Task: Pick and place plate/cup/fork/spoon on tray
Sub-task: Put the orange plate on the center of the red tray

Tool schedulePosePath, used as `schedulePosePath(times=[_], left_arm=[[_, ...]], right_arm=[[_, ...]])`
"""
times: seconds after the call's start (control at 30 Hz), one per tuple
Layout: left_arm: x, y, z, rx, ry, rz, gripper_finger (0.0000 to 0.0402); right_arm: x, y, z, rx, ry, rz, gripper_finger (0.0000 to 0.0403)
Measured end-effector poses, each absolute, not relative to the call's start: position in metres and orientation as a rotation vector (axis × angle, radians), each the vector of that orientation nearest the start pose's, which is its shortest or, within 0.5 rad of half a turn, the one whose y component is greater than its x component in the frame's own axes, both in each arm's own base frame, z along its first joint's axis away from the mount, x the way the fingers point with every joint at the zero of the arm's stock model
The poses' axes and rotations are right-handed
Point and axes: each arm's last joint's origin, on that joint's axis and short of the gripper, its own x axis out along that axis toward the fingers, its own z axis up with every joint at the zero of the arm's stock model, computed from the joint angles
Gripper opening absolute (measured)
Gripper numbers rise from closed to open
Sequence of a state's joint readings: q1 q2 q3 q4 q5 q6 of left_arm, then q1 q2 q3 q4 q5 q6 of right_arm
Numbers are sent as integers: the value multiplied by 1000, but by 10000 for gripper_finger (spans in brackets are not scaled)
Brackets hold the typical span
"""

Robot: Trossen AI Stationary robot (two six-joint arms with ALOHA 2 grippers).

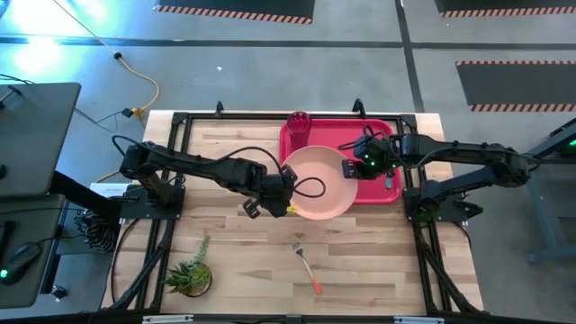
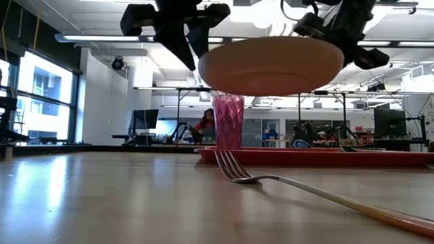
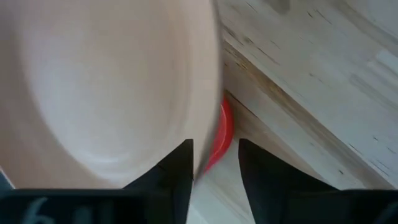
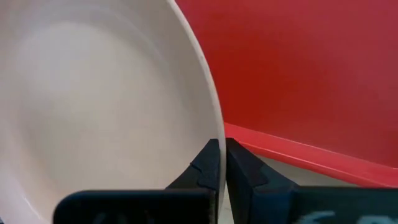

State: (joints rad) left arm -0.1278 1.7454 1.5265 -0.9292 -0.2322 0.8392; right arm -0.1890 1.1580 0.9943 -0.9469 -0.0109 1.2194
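Right claw (image 4: pixel 219 163): pinched shut on the plate (image 1: pixel 319 182) rim, tray side.
Left claw (image 3: pixel 214 168): fingers parted astride the opposite rim — letting go.
Plate: airborne, half over the tray (image 1: pixel 382 191).
Advice: keep it level; clear the cup (image 1: pixel 298 127) — lower flat onto tray.
Fork (image 1: pixel 307 263): on the desk (image 1: pixel 243 270).
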Motion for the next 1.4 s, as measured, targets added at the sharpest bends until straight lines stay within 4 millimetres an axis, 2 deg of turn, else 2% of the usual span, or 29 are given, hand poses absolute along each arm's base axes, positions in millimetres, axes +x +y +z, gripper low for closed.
schedulePosePath(times=[0.13,0.33,0.57,0.83,1.1,1.4], left_arm=[[354,-42,281,958,1125,-398,132],[352,-41,281,964,1166,-317,138],[352,-29,281,899,1204,-224,136],[353,-8,281,784,1227,-121,136],[353,15,281,684,1247,-24,136],[352,31,281,629,1257,1,136]], right_arm=[[201,-44,277,1174,892,-844,0],[192,-59,275,1136,916,-916,0],[174,-75,271,1090,1027,-997,0],[158,-101,270,1029,1034,-1056,0],[145,-119,255,1021,1040,-1093,0],[139,-134,226,1077,960,-1029,0]])
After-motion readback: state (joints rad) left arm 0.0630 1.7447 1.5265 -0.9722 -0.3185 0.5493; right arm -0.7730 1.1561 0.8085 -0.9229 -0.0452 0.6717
